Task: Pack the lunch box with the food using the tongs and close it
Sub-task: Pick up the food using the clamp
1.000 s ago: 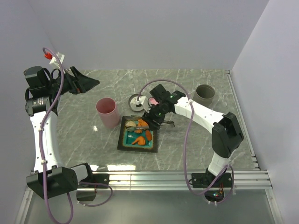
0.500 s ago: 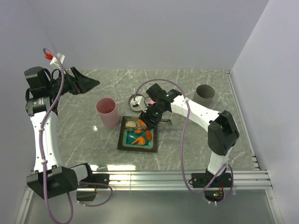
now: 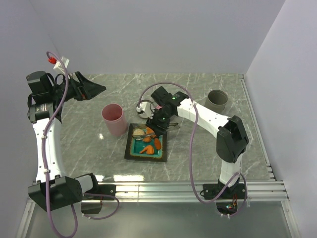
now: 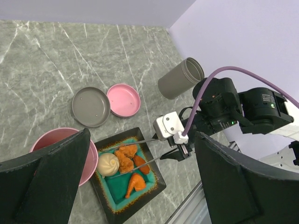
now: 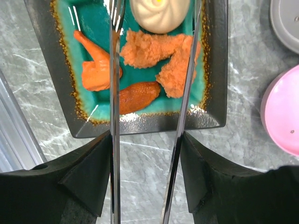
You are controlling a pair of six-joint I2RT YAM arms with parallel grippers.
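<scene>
The lunch box (image 3: 113,118) is a tall pink tumbler standing open left of the plate (image 3: 133,151). Its pink lid (image 4: 124,100) lies apart, behind the plate. The food on the teal plate is a pale bun (image 5: 159,11), fried chunks (image 5: 159,51), a drumstick (image 5: 96,65) and a brown piece (image 5: 138,95). My right gripper (image 3: 159,123) is shut on the silver tongs (image 5: 114,93). The two tong arms reach over the plate, one on each side of the fried chunks. My left gripper (image 3: 91,89) hangs open at the far left, holding nothing.
A grey lid (image 4: 91,106) lies beside the pink lid. A grey cup (image 3: 217,100) stands at the back right, near the right wall. The metal rail (image 3: 188,188) runs along the table's near edge.
My right arm has swung left, carrying the tongs further over the plate, and the tong arms have narrowed slightly. The left arm has not moved.
</scene>
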